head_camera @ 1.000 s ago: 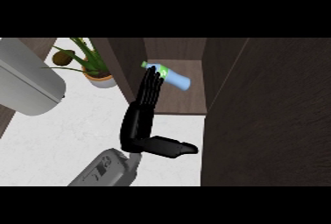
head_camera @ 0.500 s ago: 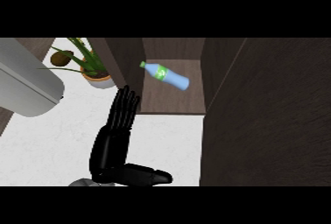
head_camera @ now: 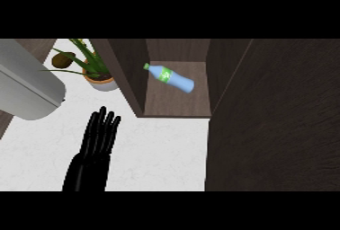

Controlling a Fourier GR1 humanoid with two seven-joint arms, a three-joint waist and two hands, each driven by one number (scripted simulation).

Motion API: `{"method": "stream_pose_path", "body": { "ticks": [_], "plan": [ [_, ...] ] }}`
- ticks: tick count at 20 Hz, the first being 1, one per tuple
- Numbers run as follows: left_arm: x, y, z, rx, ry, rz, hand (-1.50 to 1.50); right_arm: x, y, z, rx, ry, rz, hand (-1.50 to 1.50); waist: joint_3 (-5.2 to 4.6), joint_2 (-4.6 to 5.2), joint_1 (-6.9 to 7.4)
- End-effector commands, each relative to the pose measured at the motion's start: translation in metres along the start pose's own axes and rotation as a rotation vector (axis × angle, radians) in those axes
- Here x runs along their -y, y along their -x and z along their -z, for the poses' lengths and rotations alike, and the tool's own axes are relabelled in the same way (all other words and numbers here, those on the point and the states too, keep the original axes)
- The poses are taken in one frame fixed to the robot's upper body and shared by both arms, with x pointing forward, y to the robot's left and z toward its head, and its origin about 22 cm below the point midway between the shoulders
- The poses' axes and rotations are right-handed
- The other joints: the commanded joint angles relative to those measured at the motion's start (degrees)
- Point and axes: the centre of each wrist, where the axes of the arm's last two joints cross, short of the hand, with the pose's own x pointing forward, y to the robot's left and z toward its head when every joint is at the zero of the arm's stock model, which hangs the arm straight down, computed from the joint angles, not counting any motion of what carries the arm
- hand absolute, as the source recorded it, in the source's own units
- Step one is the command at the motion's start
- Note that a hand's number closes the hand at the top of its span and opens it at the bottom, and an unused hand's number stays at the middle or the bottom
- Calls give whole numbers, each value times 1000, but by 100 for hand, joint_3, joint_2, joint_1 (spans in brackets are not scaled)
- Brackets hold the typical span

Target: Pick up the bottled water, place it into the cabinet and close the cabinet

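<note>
Bottled water (head_camera: 171, 77): lying tilted on the cabinet (head_camera: 176, 101) shelf, released, touching no hand.
Hand (head_camera: 98, 137): pulling back from the cabinet onto the white counter (head_camera: 159, 152), fingers straight and close together, holding nothing; which arm, I cannot tell.
Cabinet door (head_camera: 272, 117): standing open right of the shelf.
Meaning: placing looks done; closing remains.

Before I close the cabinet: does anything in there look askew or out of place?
The bottled water lies on its side on the cabinet shelf, angled diagonally with its green cap toward the back left, not upright. Nothing looks spilled or damaged. The door stands open at the right. One robot hand is over the counter, fingers straight.
</note>
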Motion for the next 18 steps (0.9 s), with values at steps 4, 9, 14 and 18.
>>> {"method": "stream_pose_path", "body": {
  "ticks": [4, 9, 14, 18],
  "plan": [
    [-29, -13, -11, 24, -47, 11, -150, -33, -41, 26, 9, -64, -181, 150, -5, -3, -56],
    [-35, -28, -28, 18, -46, -12, -150, -40, -43, 48, 68, -91, -202, 150, -19, -19, 96],
    [-43, -30, -30, 14, -50, 2, -150, -43, -42, 69, 67, -155, -262, 150, -36, -15, 135],
    [-60, -37, -34, 16, -52, -5, -150, -44, -42, 83, 73, -157, -289, 150, -41, -25, 161]
  ]
}}
